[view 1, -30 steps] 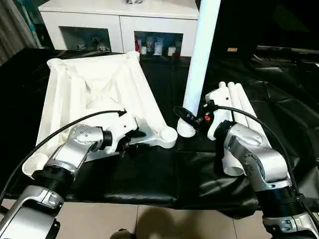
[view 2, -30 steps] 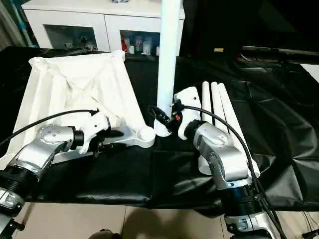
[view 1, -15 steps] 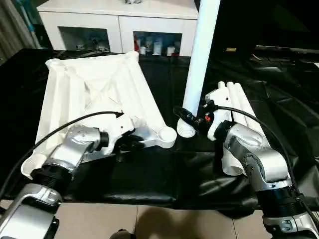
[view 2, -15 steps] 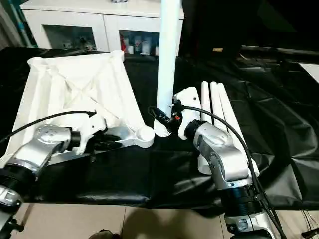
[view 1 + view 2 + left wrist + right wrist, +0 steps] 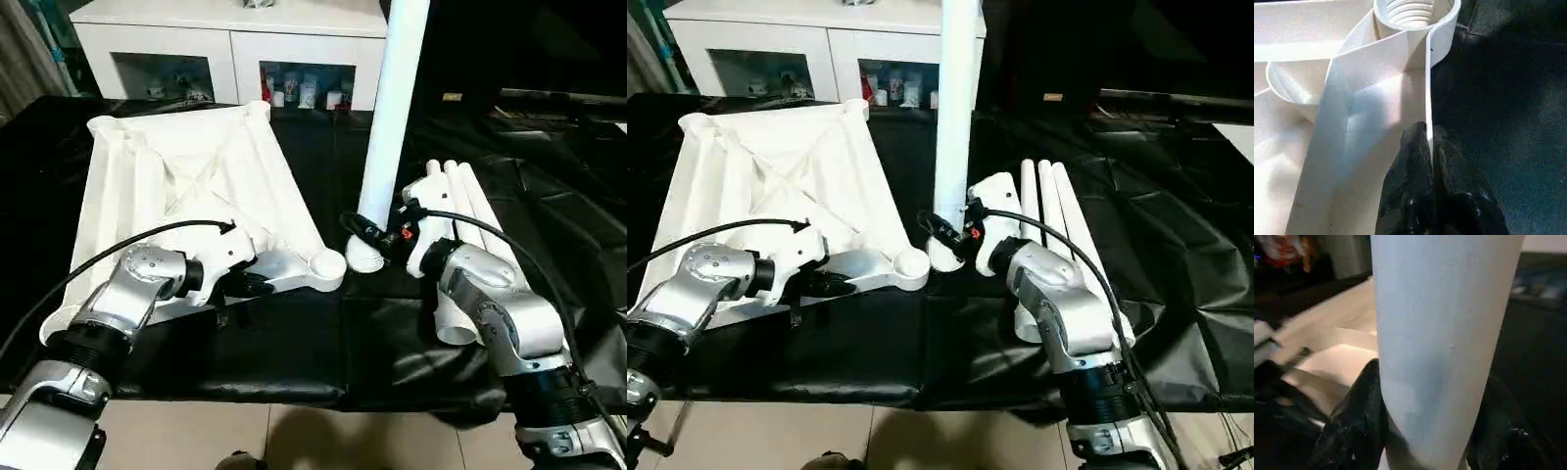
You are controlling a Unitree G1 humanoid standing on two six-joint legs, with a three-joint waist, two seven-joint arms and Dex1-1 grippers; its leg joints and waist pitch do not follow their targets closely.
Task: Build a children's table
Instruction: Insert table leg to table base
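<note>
Along the near edge of the black-covered bench point(image 5: 294, 343), the upturned tabletop point(image 5: 186, 176) is being pinned by the left gripper point(image 5: 1429, 142), whose two black fingers are being pressed together on the thin side wall of the rim, one on each face. This hold is probably being kept so that the tabletop is not being pushed away while a leg goes in. Just beyond the pinched wall, the near right corner socket point(image 5: 326, 262) is being left open and threaded side up.

Beside that socket, one tapered leg point(image 5: 390, 127) is being held upright by the right gripper point(image 5: 945, 235), its fingers being clamped around the lower shaft just above the ribbed threaded foot point(image 5: 365, 257). That foot is being rested on the black cover next to the socket, not yet in it, so seating and screwing are judged to be the step in hand.

Further right, three spare legs point(image 5: 470, 211) are being kept lying side by side, touching, toward the right part of the bench.

At the far edge, beyond the wrinkled black sheet, a white cabinet with glass doors point(image 5: 235, 59) is being seen, small items being stored behind its panes. Nearest of all, pale floor tiles point(image 5: 294, 436) are being glimpsed below the bench.
</note>
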